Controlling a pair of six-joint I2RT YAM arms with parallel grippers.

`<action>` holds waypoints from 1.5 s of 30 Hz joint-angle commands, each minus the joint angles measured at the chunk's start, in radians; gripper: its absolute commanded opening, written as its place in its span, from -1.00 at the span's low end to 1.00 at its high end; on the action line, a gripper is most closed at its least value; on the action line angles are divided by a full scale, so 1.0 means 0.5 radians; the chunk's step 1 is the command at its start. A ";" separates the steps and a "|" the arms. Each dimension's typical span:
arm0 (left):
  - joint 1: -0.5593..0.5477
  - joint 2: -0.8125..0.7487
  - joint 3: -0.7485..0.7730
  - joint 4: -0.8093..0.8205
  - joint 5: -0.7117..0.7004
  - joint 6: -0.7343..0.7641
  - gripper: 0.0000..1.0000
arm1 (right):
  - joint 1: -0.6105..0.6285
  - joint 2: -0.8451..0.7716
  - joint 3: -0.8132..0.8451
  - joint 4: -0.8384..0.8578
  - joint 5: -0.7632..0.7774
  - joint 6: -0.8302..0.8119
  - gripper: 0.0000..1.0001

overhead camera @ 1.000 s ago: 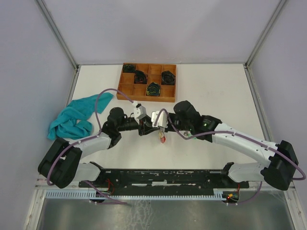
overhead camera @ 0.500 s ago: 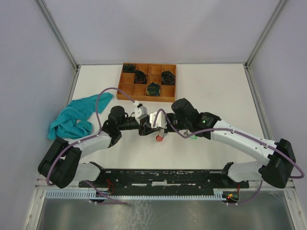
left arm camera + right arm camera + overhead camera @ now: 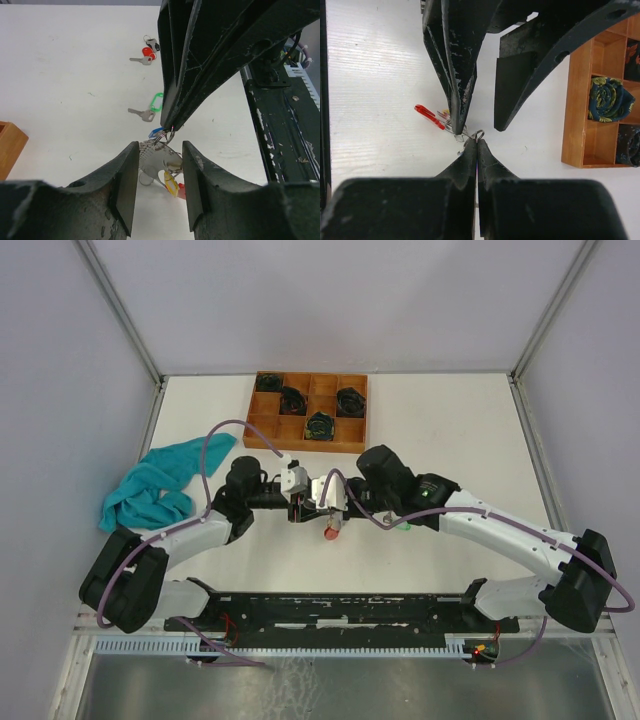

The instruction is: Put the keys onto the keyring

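Right gripper (image 3: 476, 145) jaws clamped on keyring (image 3: 479, 133); left gripper (image 3: 160, 150) jaws stood apart, flanking it. Keys (image 3: 152, 157) w/ yellow, red tags hung below keyring, partly hidden by jaws; green- and blue-tagged keys (image 3: 156, 104) lay on table (image 3: 75, 75) beyond keyring.

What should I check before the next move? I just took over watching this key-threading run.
1. Right gripper jaws shut on the keyring: ok.
2. Left gripper jaws open, holding nothing: ok.
3. A red tag and yellow tag hanging under the keyring: ok.
4. Green-tagged key on the keyring: not ok, it lies loose on the table.
5. Red-tagged key lying beyond it, on the keyring: not ok, also loose.
6. Keyring's split pried open: cannot tell.
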 commanded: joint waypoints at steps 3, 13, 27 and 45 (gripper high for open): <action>0.003 0.013 0.143 -0.171 0.160 0.294 -0.10 | 0.017 -0.022 0.110 0.028 -0.069 -0.019 -0.99; -0.030 0.062 0.149 -0.231 0.175 0.361 -0.32 | 0.018 -0.046 0.103 0.036 -0.082 -0.018 -0.99; -0.058 0.060 0.161 -0.245 0.190 0.339 -0.95 | 0.020 -0.106 0.064 0.011 0.003 0.012 -0.99; -0.059 0.060 0.118 -0.051 -0.014 0.015 -0.95 | 0.020 -0.190 -0.158 0.026 0.132 0.162 -0.99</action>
